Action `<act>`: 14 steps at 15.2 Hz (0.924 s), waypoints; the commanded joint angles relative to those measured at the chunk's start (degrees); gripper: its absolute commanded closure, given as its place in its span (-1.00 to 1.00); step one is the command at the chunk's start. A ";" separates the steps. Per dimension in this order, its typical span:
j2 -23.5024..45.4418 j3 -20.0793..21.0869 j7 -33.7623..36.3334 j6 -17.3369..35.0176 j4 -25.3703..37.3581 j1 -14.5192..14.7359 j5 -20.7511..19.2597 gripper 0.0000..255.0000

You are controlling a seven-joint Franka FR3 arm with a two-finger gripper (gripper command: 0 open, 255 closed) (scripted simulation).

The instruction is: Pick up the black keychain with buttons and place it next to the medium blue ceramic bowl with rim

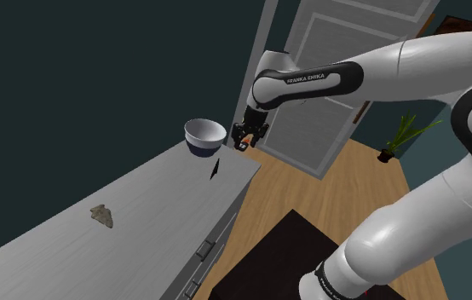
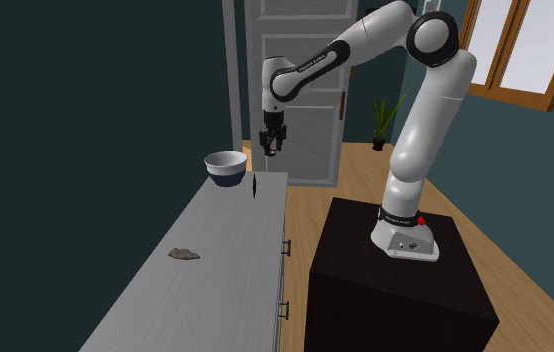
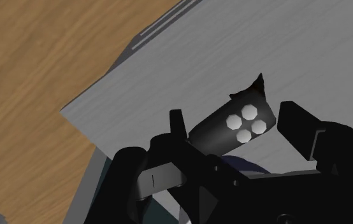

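On the grey counter (image 1: 145, 204), the black keychain (image 1: 215, 170) stands just beside the blue bowl (image 1: 204, 137). The gripper (image 1: 244, 143) hangs above, fingers spread, clasping nothing.

- The black keychain (image 1: 215, 170), a slim bar with four white buttons (image 3: 250, 111), stood nearly on end on the grey bench (image 1: 141, 204), just beside the bowl.
- The bowl (image 1: 204, 136), white inside and dark blue outside, sat upright near the bench's far corner.

From where I stand I count one bowl (image 1: 204, 135), one keychain (image 1: 215, 170) with four pale buttons (image 3: 250, 112), and one grey lump (image 1: 100, 215), all on one counter (image 1: 141, 230) with two drawer handles (image 2: 287, 246). There is also one arm (image 2: 435, 100), one door (image 2: 300, 90), one plant (image 1: 400, 136) and one window (image 2: 525, 40).
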 commanded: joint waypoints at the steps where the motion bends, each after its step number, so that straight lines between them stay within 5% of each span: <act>1: 0.68 -0.02 -0.07 1.61 -0.90 -0.03 -0.03 1.00; 14: 6.08 0.08 0.08 12.05 -5.95 -0.03 -0.25 1.00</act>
